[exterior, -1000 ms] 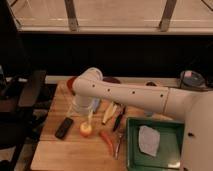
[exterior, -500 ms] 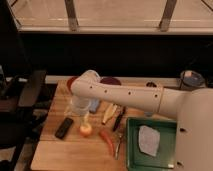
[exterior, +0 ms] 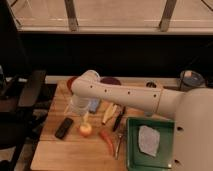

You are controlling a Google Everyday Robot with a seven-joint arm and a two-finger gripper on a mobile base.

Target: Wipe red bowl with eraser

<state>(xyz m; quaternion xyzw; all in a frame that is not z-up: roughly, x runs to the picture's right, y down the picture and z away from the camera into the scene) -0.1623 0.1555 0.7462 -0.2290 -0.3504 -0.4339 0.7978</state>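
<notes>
The red bowl (exterior: 70, 82) sits at the back left of the wooden table, mostly hidden behind my arm. The eraser (exterior: 64, 128), a flat black block, lies at the front left of the table. My gripper (exterior: 79, 109) hangs down from the white arm, just right of and above the eraser and left of the light-blue sponge (exterior: 93, 105). It holds nothing that I can see.
A purple bowl (exterior: 110, 80) stands behind the arm. An apple (exterior: 86, 130), a banana (exterior: 108, 113), a red chili (exterior: 107, 141) and utensils (exterior: 119, 131) lie mid-table. A green tray (exterior: 133, 145) with a white cloth (exterior: 148, 139) is front right. A black chair (exterior: 20, 102) stands left.
The gripper has shifted slightly left and down, toward the eraser. Nothing on the table has moved.
</notes>
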